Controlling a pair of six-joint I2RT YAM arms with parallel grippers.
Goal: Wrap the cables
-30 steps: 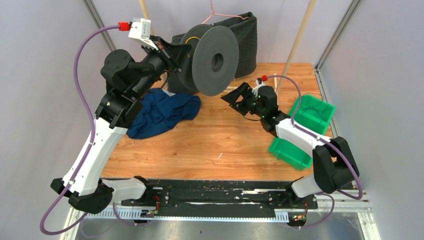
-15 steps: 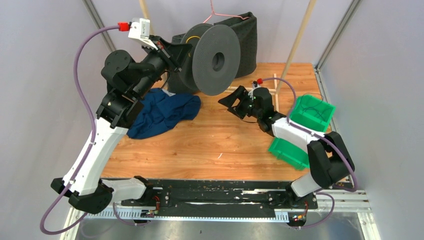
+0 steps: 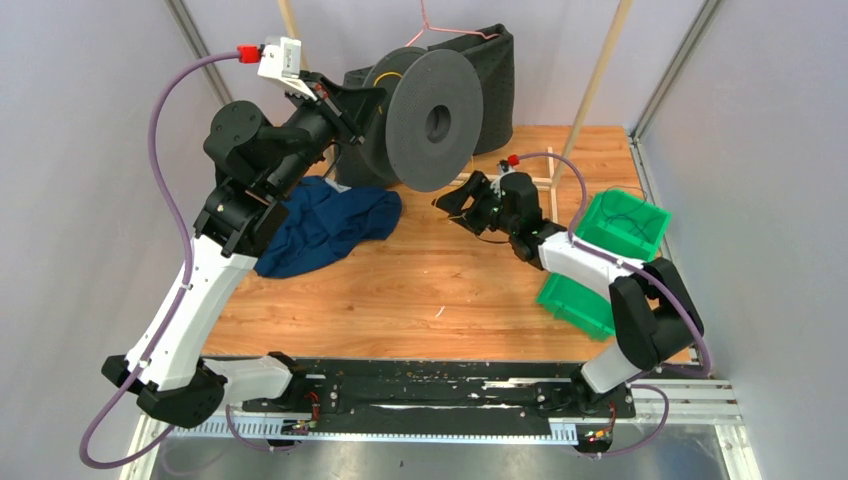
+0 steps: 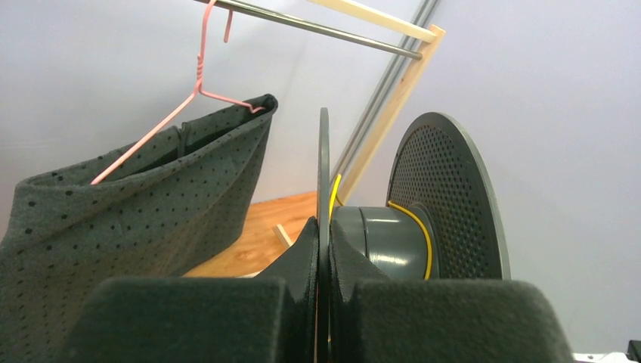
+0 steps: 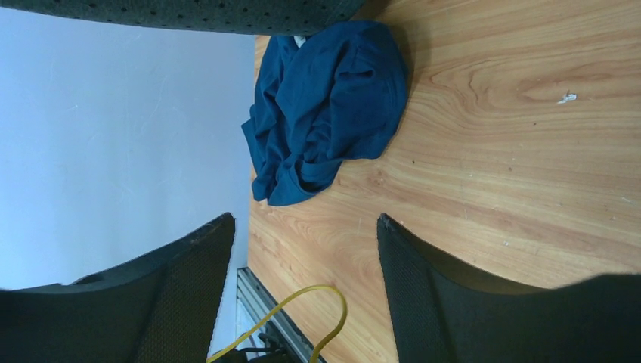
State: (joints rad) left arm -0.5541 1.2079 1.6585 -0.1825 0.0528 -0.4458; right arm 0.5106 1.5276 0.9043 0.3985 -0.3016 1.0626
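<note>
Left gripper (image 4: pixel 323 287) clamps one flange of the spool (image 3: pixel 430 120), holding it upright. Right gripper (image 5: pixel 304 219), jaws spread and empty, hovers just beside the spool. The cable (image 5: pixel 325 286) lies partly on the spool's hub, with a slack loop trailing. Winding neatly probably requires pinching that loop and keeping it taut.

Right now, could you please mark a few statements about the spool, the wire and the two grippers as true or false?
1. The left gripper is shut on a flange of the gray spool. True.
2. Some yellow wire lies around the spool's hub. True.
3. Both grippers are shut. False: the right gripper is open, with a wire loop showing between its fingers.
4. The blue cloth is draped over the spool. False: it lies on the wooden table.
</note>
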